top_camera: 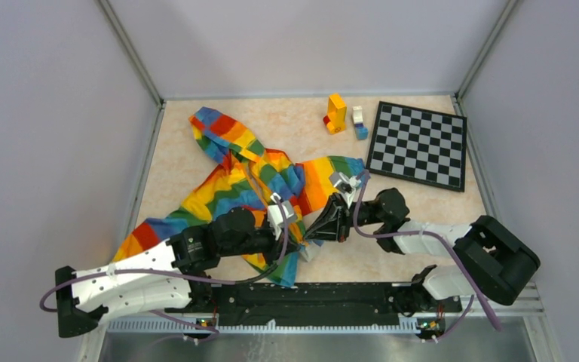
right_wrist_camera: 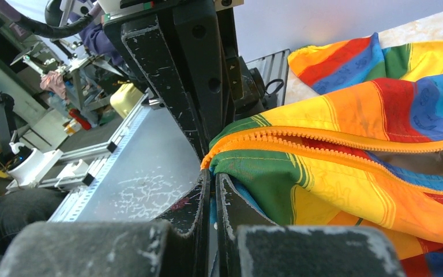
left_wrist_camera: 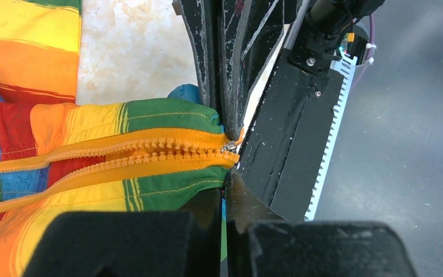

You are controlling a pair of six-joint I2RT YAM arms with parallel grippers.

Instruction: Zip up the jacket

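The rainbow-striped jacket (top_camera: 226,188) lies spread on the table, hood at the back, bottom hem near the arms. Its orange zipper (left_wrist_camera: 150,153) runs up the front with the two rows of teeth apart; a small metal slider (left_wrist_camera: 229,148) sits at the bottom end. My left gripper (left_wrist_camera: 226,187) is shut on the green hem on one side of the zipper's end. My right gripper (right_wrist_camera: 210,184) is shut on the hem on the other side. In the top view the left gripper (top_camera: 294,243) and the right gripper (top_camera: 313,234) meet tip to tip at the hem.
A checkerboard (top_camera: 418,143) lies at the back right. An orange block stack (top_camera: 336,113) and a white and blue block (top_camera: 359,122) stand beside it. The black mounting rail (top_camera: 309,302) runs along the near edge, close under both grippers.
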